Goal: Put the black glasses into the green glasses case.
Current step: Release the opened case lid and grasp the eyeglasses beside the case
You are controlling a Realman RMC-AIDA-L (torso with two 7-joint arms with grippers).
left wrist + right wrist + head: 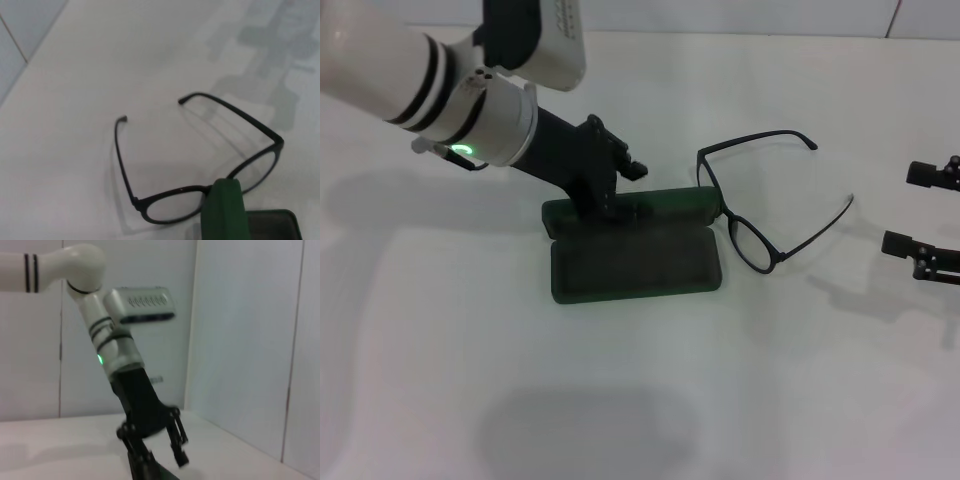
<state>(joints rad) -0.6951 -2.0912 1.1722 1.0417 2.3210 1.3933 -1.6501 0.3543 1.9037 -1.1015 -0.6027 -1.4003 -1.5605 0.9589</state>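
Lying unfolded on the table (800, 380), the black glasses (760, 200) touch the open green glasses case (632, 262). Light, thin, fragile: grasp the bridge. Left gripper (620, 185) holds the lid; right gripper (930, 225) waits, fingers spread.

Our left arm (430, 75) is white with black rings, a green light (463, 152), and what seems a black gripper (610, 185).

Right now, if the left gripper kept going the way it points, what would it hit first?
Most likely the green glasses case: the left gripper angles down right at its far lid edge. The black glasses lie beyond, though depth is unclear.
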